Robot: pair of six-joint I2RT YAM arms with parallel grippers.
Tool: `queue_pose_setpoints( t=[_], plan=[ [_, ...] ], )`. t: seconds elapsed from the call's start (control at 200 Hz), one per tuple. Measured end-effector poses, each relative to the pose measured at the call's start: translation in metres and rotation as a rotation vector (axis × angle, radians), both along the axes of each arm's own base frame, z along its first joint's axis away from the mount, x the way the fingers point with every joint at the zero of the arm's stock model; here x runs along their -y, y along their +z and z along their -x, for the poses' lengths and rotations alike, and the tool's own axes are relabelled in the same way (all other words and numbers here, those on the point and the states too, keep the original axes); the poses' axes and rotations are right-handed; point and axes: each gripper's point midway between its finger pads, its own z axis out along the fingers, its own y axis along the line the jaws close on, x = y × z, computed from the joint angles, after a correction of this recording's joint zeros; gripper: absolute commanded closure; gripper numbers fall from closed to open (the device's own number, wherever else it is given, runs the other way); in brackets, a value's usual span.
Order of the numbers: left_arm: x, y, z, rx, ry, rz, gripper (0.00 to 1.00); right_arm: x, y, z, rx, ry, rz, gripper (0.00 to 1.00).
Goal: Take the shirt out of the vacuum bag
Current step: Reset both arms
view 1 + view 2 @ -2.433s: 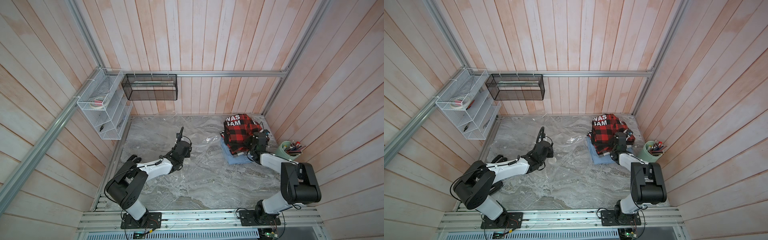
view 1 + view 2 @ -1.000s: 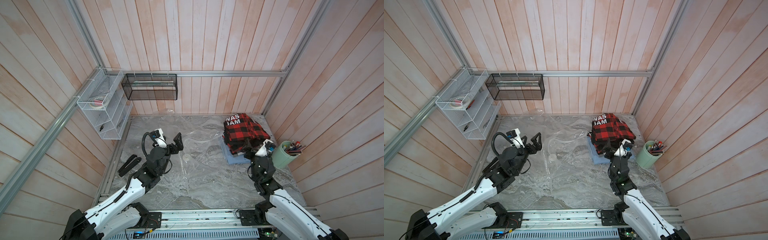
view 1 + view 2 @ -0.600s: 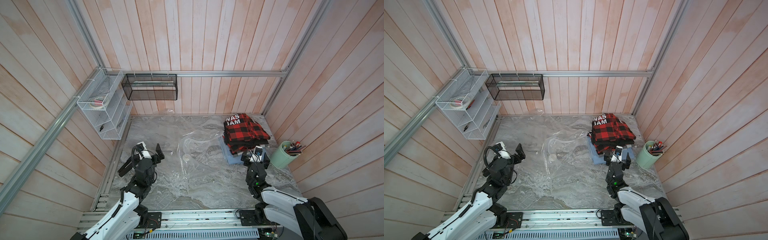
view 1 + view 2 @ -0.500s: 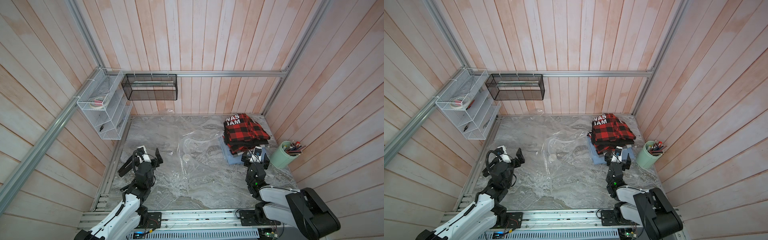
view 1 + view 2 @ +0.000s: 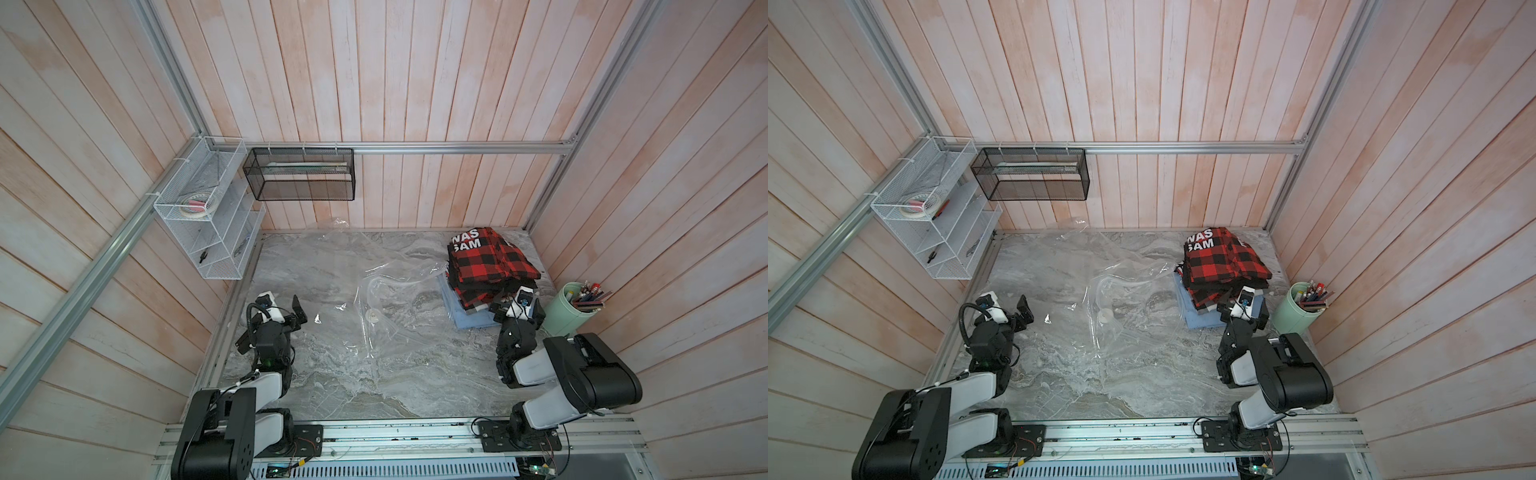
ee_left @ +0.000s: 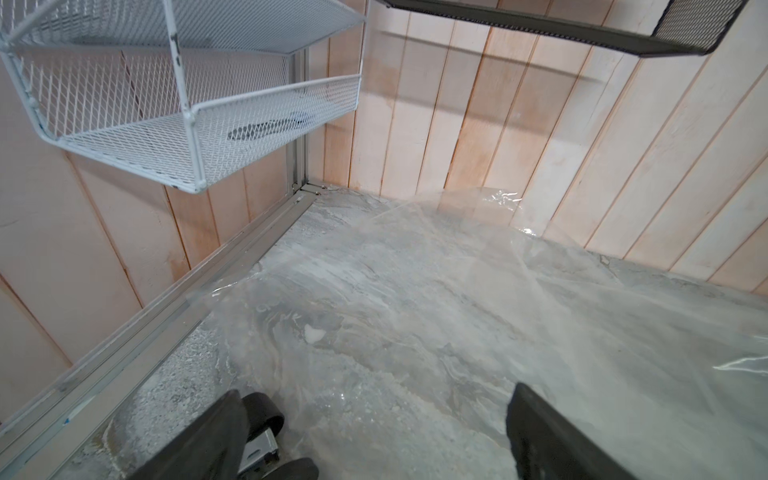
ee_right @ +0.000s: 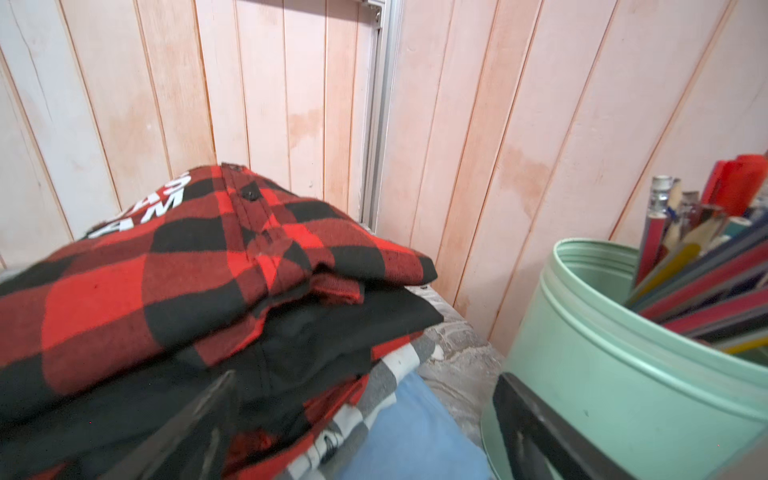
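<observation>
plaid shirt [image 5: 492, 262] tops the clothes pile [image 5: 473, 319] beside the vacuum bag [image 5: 395, 291].

the marble tabletop [image 5: 374, 395] lies bare near the arm bases. the crinkled vacuum bag [image 5: 395, 299] covers its middle. the shirt stack [image 5: 490, 262] and green cup [image 5: 567, 311] crowd the far right corner, leaving a narrow gap between them.
</observation>
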Motion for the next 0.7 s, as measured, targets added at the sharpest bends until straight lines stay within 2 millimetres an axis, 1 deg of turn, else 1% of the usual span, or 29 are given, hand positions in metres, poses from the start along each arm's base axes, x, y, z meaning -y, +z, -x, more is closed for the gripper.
queue_pose_setpoints(
  t=[0.065, 0.15, 0.24, 0.3, 0.36, 0.455, 0.52, 0.7],
  plan=[
    [0.001, -0.003, -0.004, 0.014, -0.016, -0.003, 0.0, 0.003, 0.0, -0.004, 0.002, 0.023, -0.018, 0.02],
    [0.008, -0.009, -0.01, 0.024, -0.062, -0.01, 0.0, 0.007, -0.007, -0.006, -0.011, 0.055, -0.035, 0.02],
    [0.014, -0.018, -0.014, 0.027, -0.097, -0.015, 0.0, 0.0, -0.02, -0.001, -0.039, 0.101, -0.042, 0.02],
    [0.016, -0.024, -0.014, 0.005, -0.114, -0.015, 0.0, -0.001, -0.024, -0.002, -0.051, 0.107, -0.049, 0.02],
    [0.021, -0.021, -0.021, 0.005, -0.143, -0.022, 0.0, -0.001, -0.023, -0.006, -0.052, 0.109, -0.055, 0.02],
    [0.028, -0.004, -0.04, 0.036, -0.197, -0.046, 0.0, -0.003, -0.018, -0.013, -0.041, 0.12, -0.059, 0.02],
    [0.032, 0.003, -0.047, 0.05, -0.217, -0.058, 0.0, -0.003, -0.018, -0.014, -0.042, 0.119, -0.062, 0.02],
    [0.034, -0.003, -0.048, 0.022, -0.232, -0.061, 0.0, -0.003, -0.022, -0.013, -0.056, 0.119, -0.065, 0.02]
  ],
)
